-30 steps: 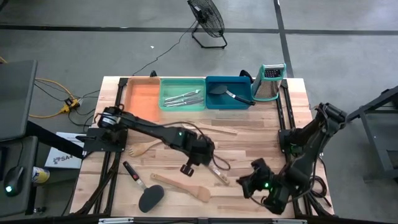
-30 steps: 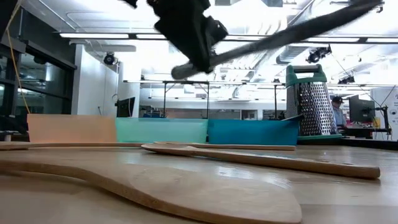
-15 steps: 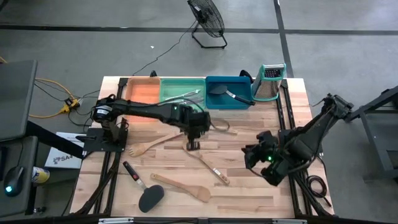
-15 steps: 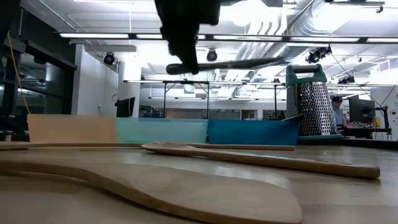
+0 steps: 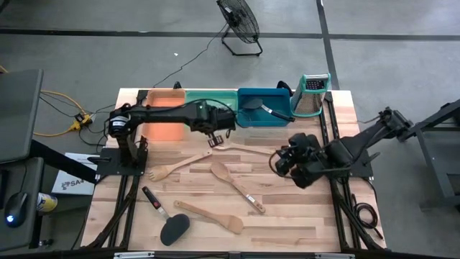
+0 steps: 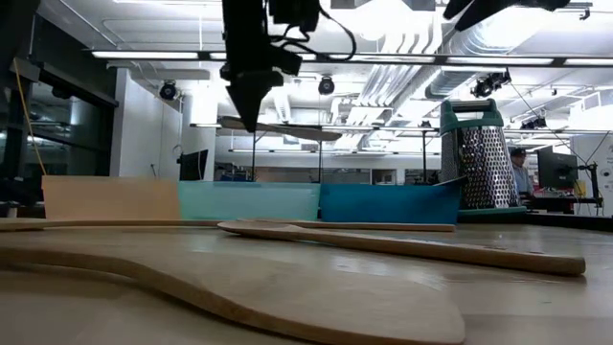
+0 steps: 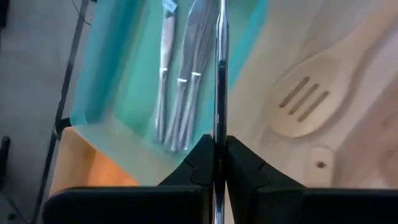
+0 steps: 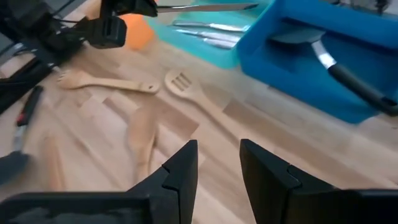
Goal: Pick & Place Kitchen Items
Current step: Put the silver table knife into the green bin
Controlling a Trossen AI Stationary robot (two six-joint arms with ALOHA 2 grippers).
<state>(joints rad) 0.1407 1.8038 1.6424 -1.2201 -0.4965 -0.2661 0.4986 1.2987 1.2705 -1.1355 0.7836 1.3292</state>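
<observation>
My left gripper (image 5: pixel 213 137) is shut on a slim silver piece of cutlery (image 6: pixel 287 130) above the near edge of the green tray (image 5: pixel 215 93). More silver cutlery (image 7: pixel 180 81) lies in that tray. Wooden utensils lie flat on the table: a slotted spoon (image 8: pixel 180 81), a fork (image 5: pixel 162 170), a spoon (image 5: pixel 219 170) and a spatula (image 5: pixel 215 217). A black turner (image 5: pixel 172 229) lies near the front left. My right gripper (image 8: pixel 217 168) hangs open and empty over the table's right half (image 5: pixel 280 162). My left gripper pinches the silver piece near one end (image 7: pixel 218 127) between its two fingers, coming slanting down from above. The piece runs on past the fingertips over the green tray. It hangs about level (image 8: pixel 205 7), clear of table and tray.
An orange tray (image 5: pixel 165 108) stands left of the green one. On the green tray's right a blue tray (image 5: pixel 262 119) holds a black turner. A steel grater with a teal top (image 5: pixel 311 93) stands at the far right. The table's near right is bare wood.
My left gripper has carried the silver piece from the table's middle toward the far edge, up to the green tray, rolling its wrist. The piece, gently tilted before, now hangs level. My right gripper has moved from the near right corner toward the far edge and risen.
</observation>
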